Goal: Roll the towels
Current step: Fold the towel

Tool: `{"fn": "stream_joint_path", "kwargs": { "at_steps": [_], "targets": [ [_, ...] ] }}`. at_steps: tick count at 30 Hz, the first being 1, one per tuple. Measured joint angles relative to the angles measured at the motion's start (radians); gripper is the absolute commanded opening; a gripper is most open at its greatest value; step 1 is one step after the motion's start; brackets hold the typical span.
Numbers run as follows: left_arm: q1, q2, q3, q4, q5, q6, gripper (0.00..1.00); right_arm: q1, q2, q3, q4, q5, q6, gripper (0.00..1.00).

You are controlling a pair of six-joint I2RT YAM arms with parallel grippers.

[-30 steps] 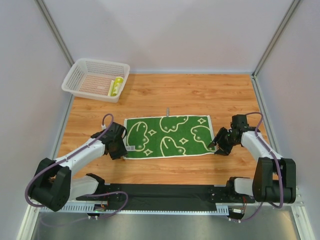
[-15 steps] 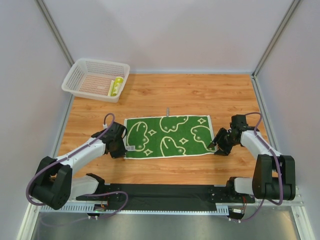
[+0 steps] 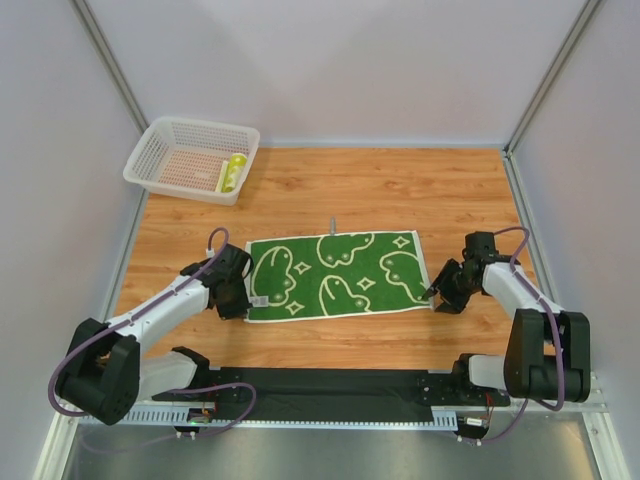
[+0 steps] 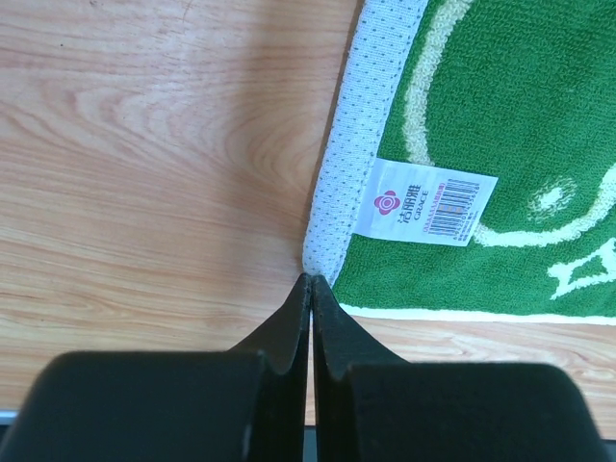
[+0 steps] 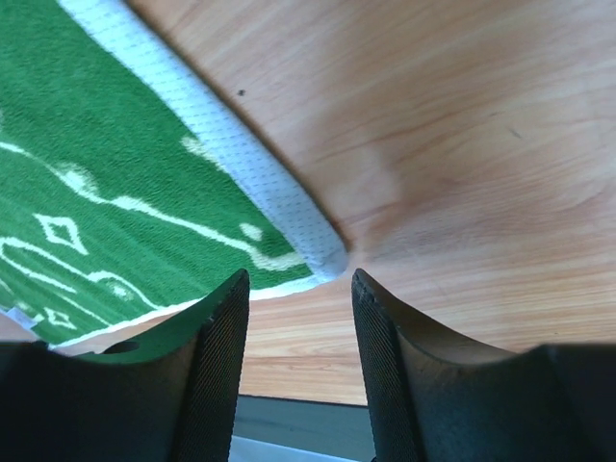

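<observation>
A green towel (image 3: 335, 275) with cream swirl patterns and white hems lies flat in the middle of the table. My left gripper (image 3: 244, 306) is shut on its near-left corner; in the left wrist view the closed tips (image 4: 310, 281) pinch the white hem of the towel (image 4: 500, 115) just below its label (image 4: 423, 202). My right gripper (image 3: 438, 296) is open at the near-right corner. In the right wrist view its gap (image 5: 296, 279) sits just short of the corner of the towel (image 5: 96, 173). A yellow-green cylinder (image 3: 234, 172) lies in the basket.
A white mesh basket (image 3: 150, 180) stands at the far left corner of the wooden table. Grey walls close in the sides and back. A small grey tab (image 3: 334, 222) sticks out at the towel's far edge. A black rail (image 3: 330, 382) runs along the near edge.
The towel's left end has been drawn a little toward the near edge with my left gripper, so it lies slightly skewed. My right gripper has shifted slightly to the right.
</observation>
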Motion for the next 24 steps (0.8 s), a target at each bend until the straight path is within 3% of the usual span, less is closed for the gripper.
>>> {"fn": "stream_joint_path", "kwargs": {
  "at_steps": [9,17,21,24],
  "targets": [
    [0.0,-0.004,0.0,-0.014,0.0,0.005,0.0,-0.002,-0.028,-0.046,-0.002,0.071,0.023,0.38],
    [0.0,-0.005,0.0,-0.016,0.0,0.012,0.0,-0.004,0.0,-0.051,0.025,0.045,0.031,0.31],
    [0.0,-0.005,0.0,-0.016,0.0,0.015,0.0,-0.005,0.014,-0.051,0.042,0.026,0.034,0.21],
    [0.0,-0.005,0.0,-0.016,0.0,0.019,0.0,-0.007,0.026,-0.051,0.055,0.011,0.033,0.06]
  ]
}}
